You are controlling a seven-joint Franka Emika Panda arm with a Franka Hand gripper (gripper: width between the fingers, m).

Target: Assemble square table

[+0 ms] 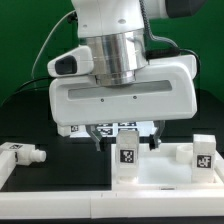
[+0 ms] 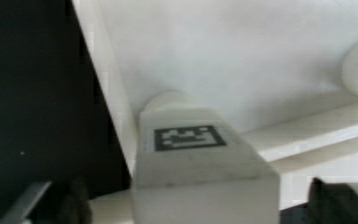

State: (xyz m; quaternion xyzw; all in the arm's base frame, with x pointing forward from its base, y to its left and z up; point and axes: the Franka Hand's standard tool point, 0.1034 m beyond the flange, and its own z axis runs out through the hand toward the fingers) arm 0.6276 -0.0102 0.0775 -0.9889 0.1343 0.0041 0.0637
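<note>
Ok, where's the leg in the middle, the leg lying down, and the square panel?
Middle leg (image 1: 128,156): exterior view, on its tag.
Lying leg (image 1: 20,155): exterior view, on its white body.
Square panel (image 1: 160,178): exterior view, on its bare top.

No words or numbers can be read. A black-and-white square tag (image 1: 128,154) marks the middle stubby white plastic leg (image 1: 127,172), another tag (image 1: 203,157) the leg (image 1: 204,140) at the exterior view's right.
</note>
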